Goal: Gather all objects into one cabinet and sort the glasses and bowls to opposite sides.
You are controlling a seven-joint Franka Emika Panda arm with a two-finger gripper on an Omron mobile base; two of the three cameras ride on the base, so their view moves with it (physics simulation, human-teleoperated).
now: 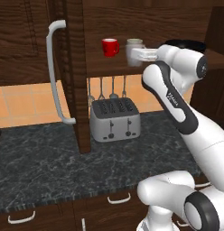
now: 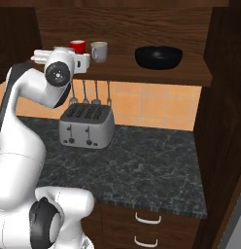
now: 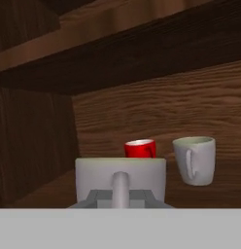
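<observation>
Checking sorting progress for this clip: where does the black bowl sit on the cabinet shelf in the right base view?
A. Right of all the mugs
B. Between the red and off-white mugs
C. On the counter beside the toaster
A: the black bowl rests on the shelf, right of the red mug and off-white mug.

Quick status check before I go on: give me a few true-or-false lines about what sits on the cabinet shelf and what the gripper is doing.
1. The gripper is shut on an off-white mug. True.
2. The red mug lies on the counter. False: it stands on the cabinet shelf.
3. The black bowl sits toward the shelf's right end, apart from the mugs. True.
4. A toaster stands on the shelf. False: it stands on the counter below.
5. A second off-white mug stands beside the red one. True.
</observation>
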